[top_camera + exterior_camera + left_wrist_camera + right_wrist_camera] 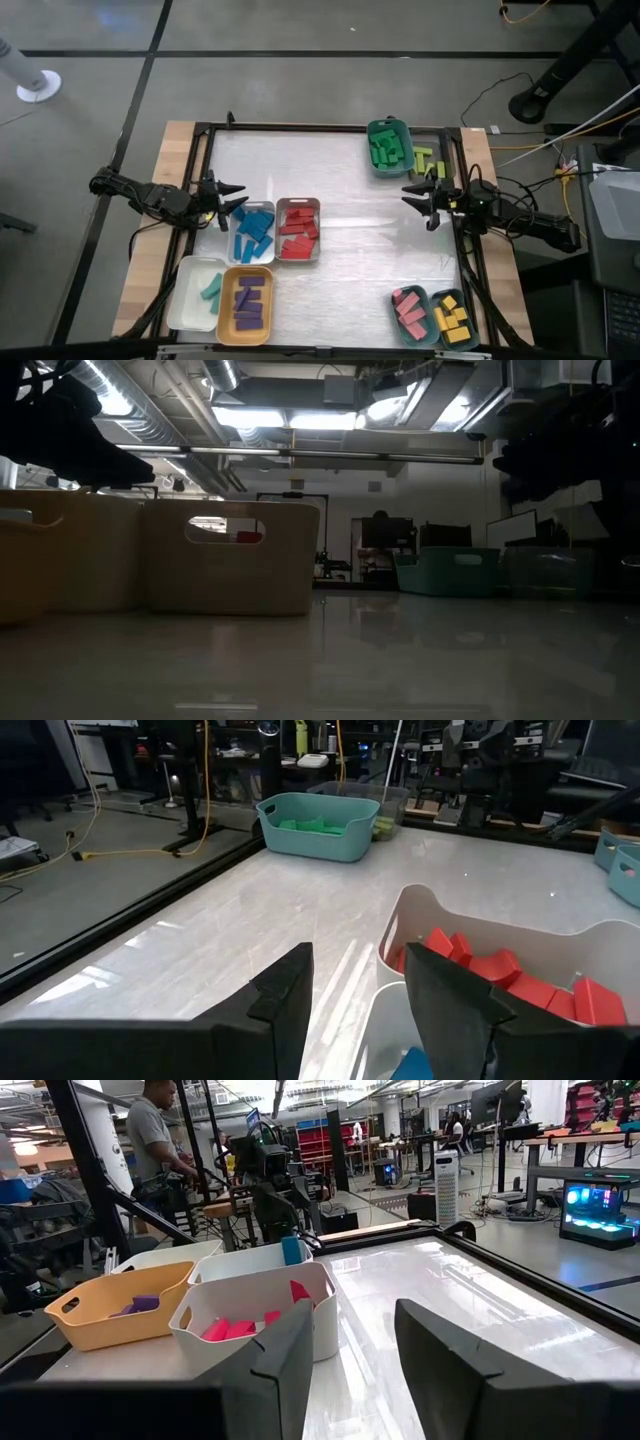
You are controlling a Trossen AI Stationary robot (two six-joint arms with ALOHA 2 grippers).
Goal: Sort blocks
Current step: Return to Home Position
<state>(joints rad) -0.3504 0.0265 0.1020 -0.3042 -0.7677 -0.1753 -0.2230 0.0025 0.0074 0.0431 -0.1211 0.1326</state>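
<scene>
The blocks lie sorted by colour in trays. Blue blocks (pixel 253 233) and red blocks (pixel 298 230) sit in two trays left of centre, just in front of my left gripper (pixel 238 196). Teal blocks (pixel 211 290) and purple blocks (pixel 248 303) fill the near-left trays. Green blocks (pixel 387 148) and lime blocks (pixel 427 160) are at the far right, pink blocks (pixel 408 308) and yellow blocks (pixel 455 320) at the near right. My left gripper (pixel 360 1010) hovers open and empty at the left edge. My right gripper (pixel 408 195) (pixel 355 1360) hovers open and empty at the right edge.
A black frame (pixel 300 127) runs round the table top. The table's middle (pixel 370 240) is bare and shiny. A person (pixel 155 1130) stands in the room beyond the left edge. In the low view pale trays (pixel 230 555) stand at the left.
</scene>
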